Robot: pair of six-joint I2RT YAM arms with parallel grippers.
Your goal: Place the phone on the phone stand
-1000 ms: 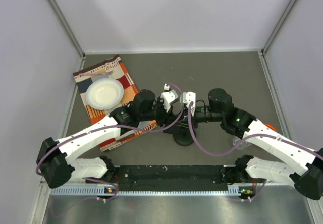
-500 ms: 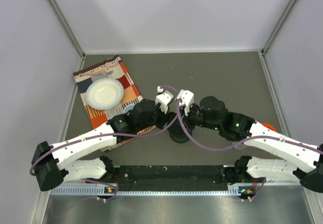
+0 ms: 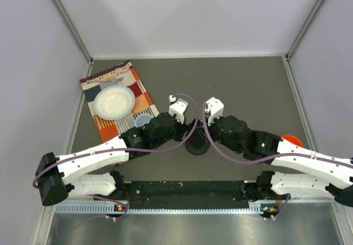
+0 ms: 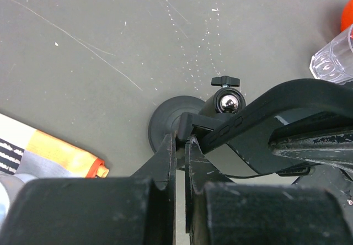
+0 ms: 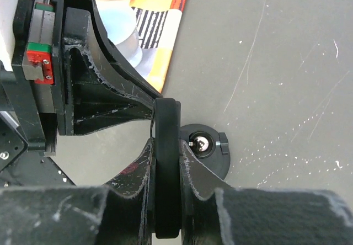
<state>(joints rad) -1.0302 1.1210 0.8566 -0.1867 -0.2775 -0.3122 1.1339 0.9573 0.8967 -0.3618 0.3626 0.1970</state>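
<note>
The phone (image 5: 166,162) is a thin black slab seen edge-on, and my right gripper (image 5: 166,145) is shut on its two flat faces. It hangs just above and beside the phone stand (image 5: 214,158), whose shiny ball joint (image 5: 201,143) and round base show to its right. In the left wrist view the phone (image 4: 265,110) runs as a dark band over the stand's ball (image 4: 226,101) and disc base (image 4: 162,126). My left gripper (image 4: 180,140) is shut, its tips against the phone's end corner. From above, both grippers crowd over the stand (image 3: 197,145).
A patterned orange-checked cloth (image 3: 118,104) lies at the left with a white bowl (image 3: 114,101) on it and a small cup (image 3: 143,121) at its edge. A clear plastic cup (image 4: 333,63) and an orange object (image 3: 292,140) sit to the right.
Both wrists have shifted only a little and are still close in over the stand. The right gripper has carried the phone along with it.
</note>
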